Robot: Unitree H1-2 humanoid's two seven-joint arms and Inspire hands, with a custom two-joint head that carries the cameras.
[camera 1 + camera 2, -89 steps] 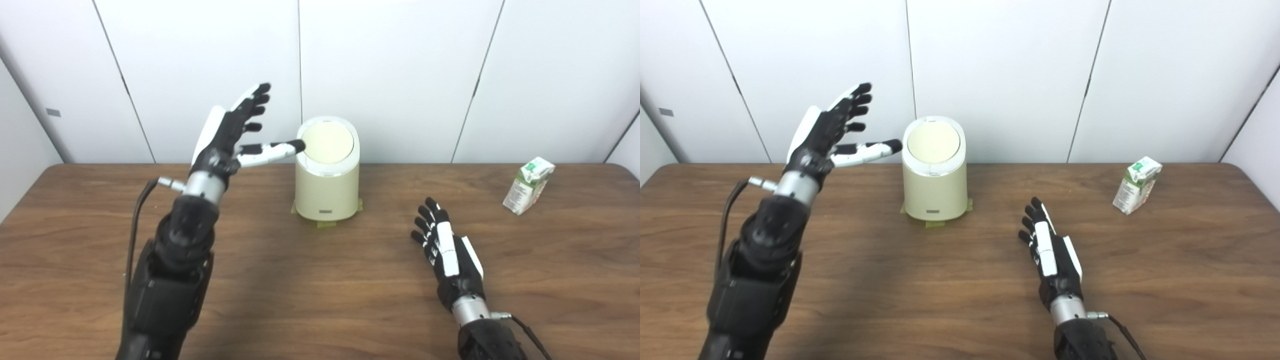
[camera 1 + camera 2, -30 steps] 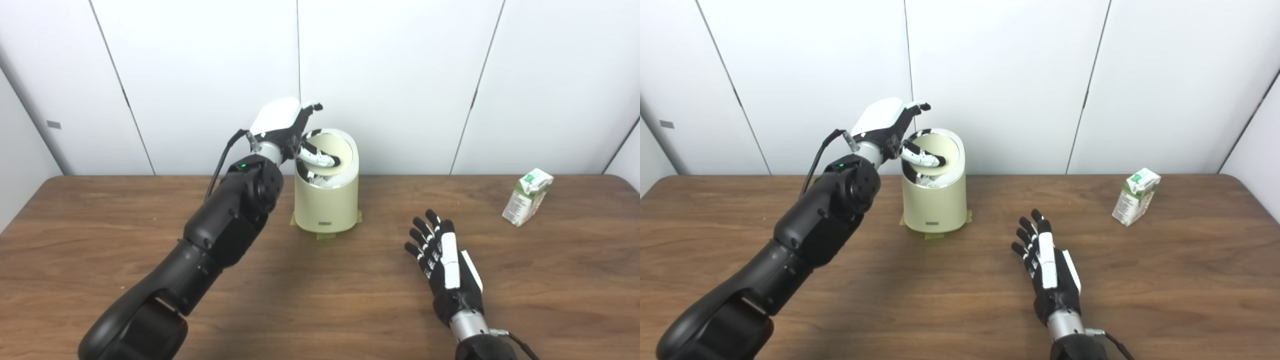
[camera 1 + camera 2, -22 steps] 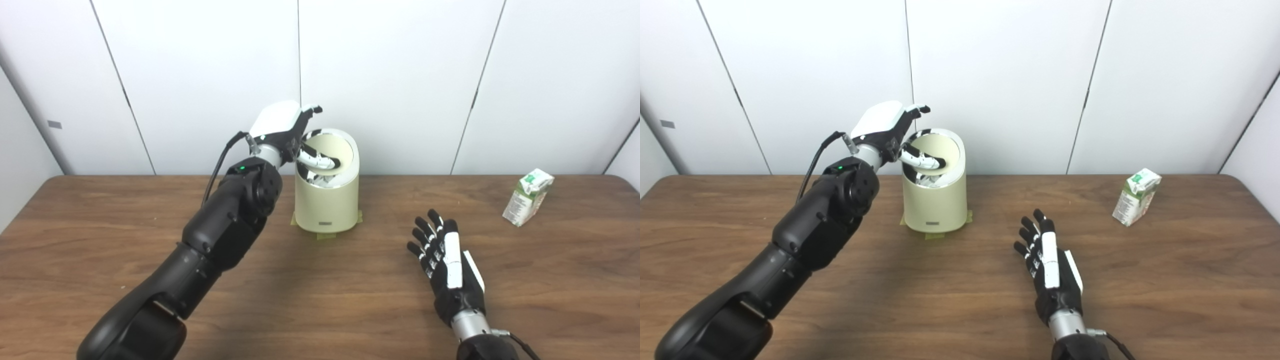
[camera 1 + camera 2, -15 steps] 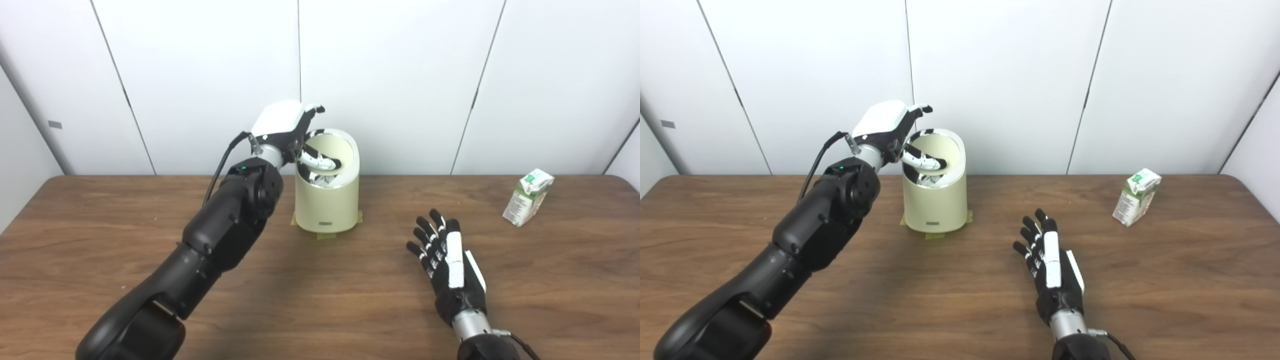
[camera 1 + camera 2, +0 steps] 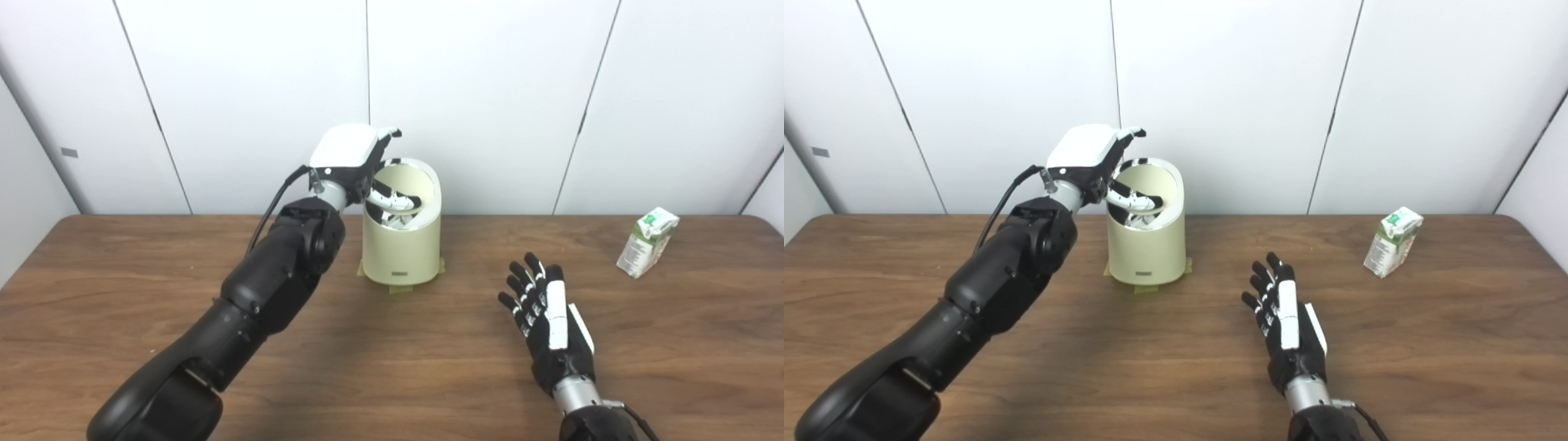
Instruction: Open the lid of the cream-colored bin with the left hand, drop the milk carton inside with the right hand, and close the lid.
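Left fingers: the black-and-white fingers [image 5: 395, 201] of the left hand [image 5: 349, 156] are reaching into the bin's mouth against the round cream-coloured swing lid [image 5: 407, 184], which is held tilted down inside the bin.
Right fingers: those of the right hand [image 5: 1289, 331] are spread apart and empty, palm facing left well above the brown wooden surface [image 5: 92, 306], near and right of the bin.
Step in hand: the lid is judged to be partly opened; it is not yet clear whether the gap is wide enough for the carton.
How to do it well: the lid should be pushed further back and kept pinned by the left fingers, without the bin being dragged off its taped spot; only then should the carton be fetched.
Bin: the cream-coloured cylindrical plastic bin [image 5: 401, 248] stands upright at the far middle of the surface, a small label low on its front, green tape under its base.
Carton: the small white-and-green milk carton [image 5: 1391, 242] stands slightly tilted at the far right, well apart from both the bin and the right hand, untouched.
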